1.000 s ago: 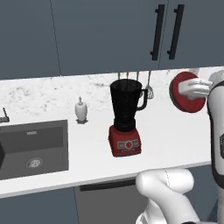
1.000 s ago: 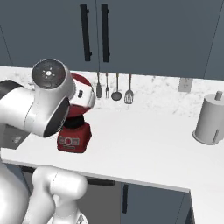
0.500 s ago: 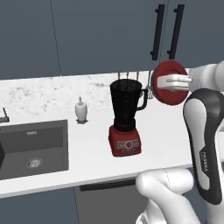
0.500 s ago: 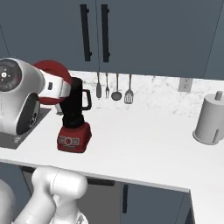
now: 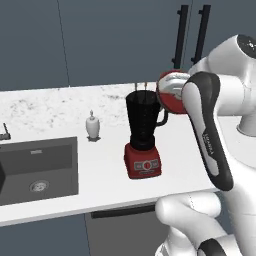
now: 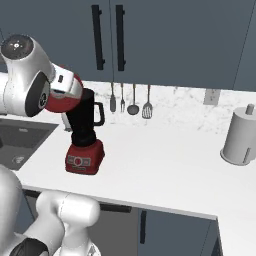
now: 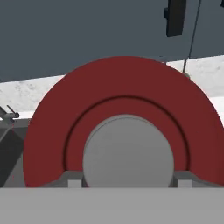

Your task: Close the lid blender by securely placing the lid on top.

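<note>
The blender stands on the white counter: a dark jar with a side handle on a red base, its top open. The red lid hangs tilted on edge in the air, just right of the jar's rim in the left base view and overlapping the jar's upper left in the right base view, where the lid shows below the white hand. In the hand view my gripper is shut on the grey knob at the centre of the lid, with a fingertip on each side of it.
A small white bottle stands left of the blender, and a sink lies further left. Utensils hang on the back wall. A grey cylinder stands at the counter's right end. Dark cabinets with handles hang above.
The arm has swung left with the lid in its grip, from well right of the blender to right beside the jar's rim. The blender has stayed put.
</note>
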Controlling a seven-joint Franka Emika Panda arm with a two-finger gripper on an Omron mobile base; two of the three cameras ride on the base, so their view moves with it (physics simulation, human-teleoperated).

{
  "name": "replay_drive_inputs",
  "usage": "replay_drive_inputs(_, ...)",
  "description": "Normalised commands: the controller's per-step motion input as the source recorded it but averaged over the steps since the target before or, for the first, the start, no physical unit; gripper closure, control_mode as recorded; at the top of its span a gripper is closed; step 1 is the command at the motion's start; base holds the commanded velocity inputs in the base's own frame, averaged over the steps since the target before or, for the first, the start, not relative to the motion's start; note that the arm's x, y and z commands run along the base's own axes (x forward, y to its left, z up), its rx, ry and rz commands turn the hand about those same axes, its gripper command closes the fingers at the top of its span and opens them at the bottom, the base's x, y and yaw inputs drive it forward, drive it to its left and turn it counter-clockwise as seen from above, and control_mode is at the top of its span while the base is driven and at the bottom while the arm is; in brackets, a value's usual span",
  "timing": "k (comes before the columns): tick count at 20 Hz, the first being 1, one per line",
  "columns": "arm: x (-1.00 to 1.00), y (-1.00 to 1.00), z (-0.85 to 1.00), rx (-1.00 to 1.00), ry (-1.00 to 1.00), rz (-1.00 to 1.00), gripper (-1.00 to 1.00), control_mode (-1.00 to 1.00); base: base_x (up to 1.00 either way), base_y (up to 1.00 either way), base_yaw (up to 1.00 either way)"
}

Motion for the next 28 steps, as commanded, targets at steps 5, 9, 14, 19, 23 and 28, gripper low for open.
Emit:
replay_drive_inputs(5,0.29,0.06,0.0,-0.11,0.28,0.0,1.0,-1.0,0.0,0.0,0.0)
replay_drive_inputs(9,0.28,0.07,-0.08,-0.14,0.28,0.0,1.0,-1.0,0.0,0.0,0.0)
replay_drive_inputs(14,0.34,0.03,0.0,-0.14,0.26,0.0,1.0,-1.0,0.0,0.0,0.0)
replay_drive_inputs(19,0.22,0.01,0.0,-0.12,0.14,0.0,1.0,-1.0,0.0,0.0,0.0)
replay_drive_inputs(23,-0.01,0.08,-0.06,-0.03,0.0,0.0,1.0,-1.0,0.0,0.0,0.0)
replay_drive_inputs(28,0.0,0.17,-0.01,0.0,-0.02,0.0,1.0,-1.0,0.0,0.0,0.0)
